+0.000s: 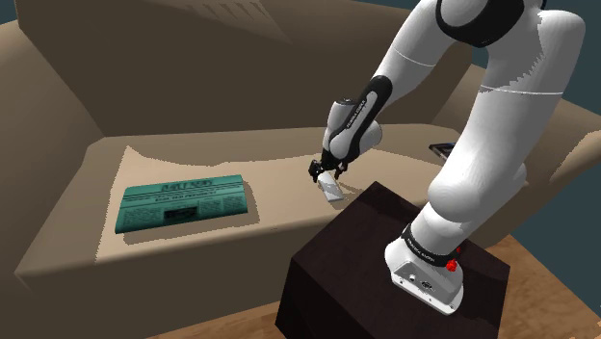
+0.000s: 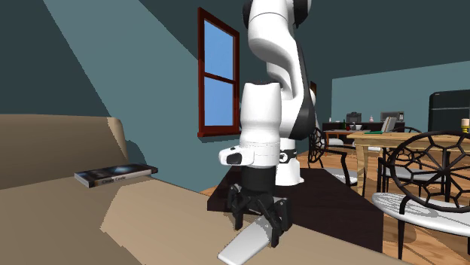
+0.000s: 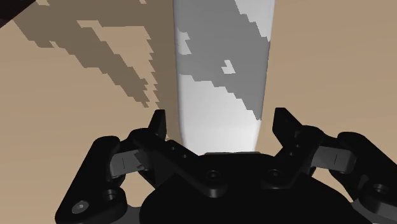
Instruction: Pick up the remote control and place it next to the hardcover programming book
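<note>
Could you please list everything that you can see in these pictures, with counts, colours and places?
remote: one, white-grey, on the sofa seat under the gripper
newspaper: one, teal, flat on the seat at the shoulder view's left
dark book: one, dark cover, on the sofa at the second exterior view's left
sofa: one, tan, beside the stand
window: one, red-brown frame, blue panes, on the teal wall
wooden table: one, brown, second exterior view's right
lattice chairs: at least two, dark frames, around that table
stand: one, dark box, on the wooden floor
arm: one, white
gripper: one, black, open, fingers either side of the remote, not touching it
</note>
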